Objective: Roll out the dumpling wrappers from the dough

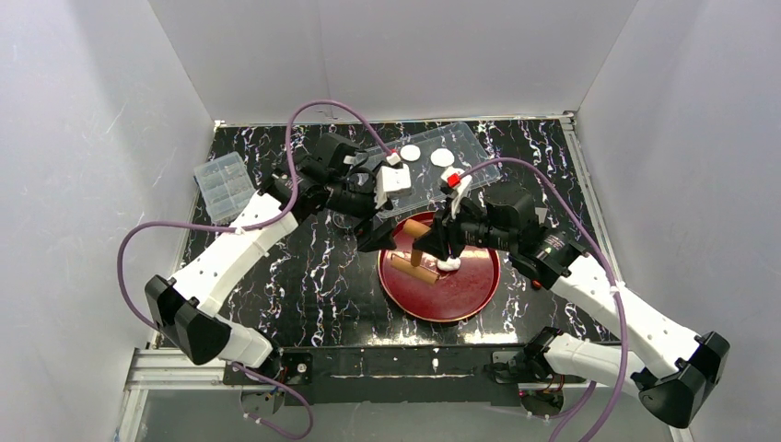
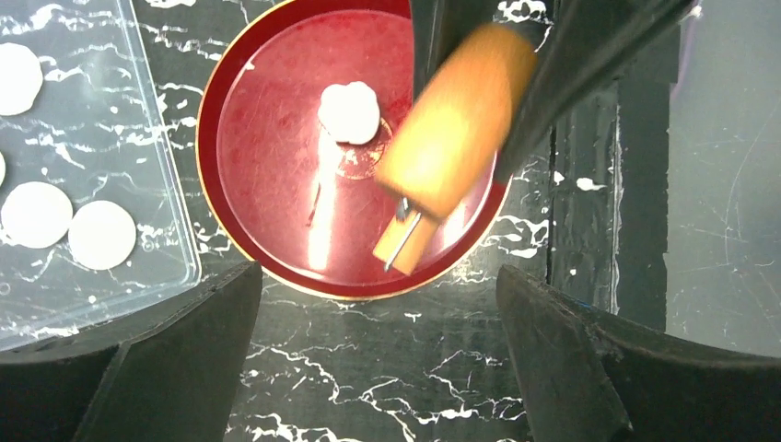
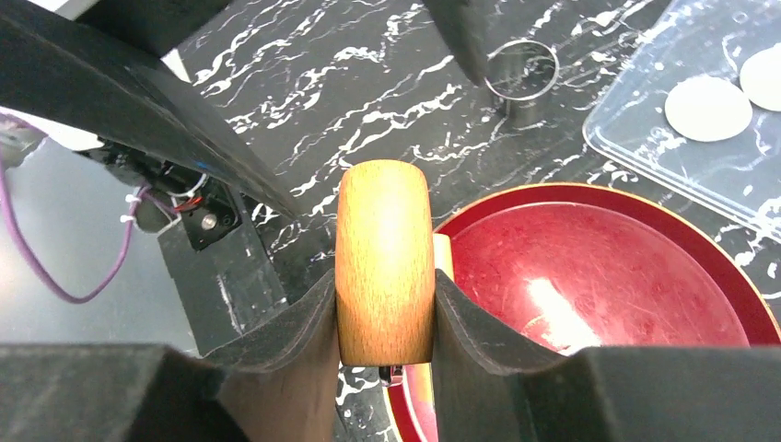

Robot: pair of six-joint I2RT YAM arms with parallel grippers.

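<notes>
A small rounded dough lump (image 2: 349, 112) lies near the middle of the red plate (image 2: 241, 221); from above the dough (image 1: 449, 264) sits just below my right gripper (image 1: 440, 241). That right gripper (image 3: 384, 308) is shut on a wooden rolling pin (image 3: 384, 258), held tilted over the plate's left part (image 1: 419, 250). Neat round dumpling wrappers (image 2: 101, 234) (image 2: 35, 214) lie on a clear tray (image 2: 138, 101), and two show from above (image 1: 410, 152) (image 1: 442, 157). My left gripper (image 2: 378, 354) hangs open over the bare dark table beside the plate, with nothing between its fingers (image 2: 175, 359).
The clear tray (image 1: 465, 147) lies at the back of the marbled table, behind the plate (image 1: 479, 295). A metal ring cutter (image 3: 522, 72) stands on the table by the tray's front left corner. A clear compartment box (image 1: 224, 187) sits at the far left. White walls close in all round.
</notes>
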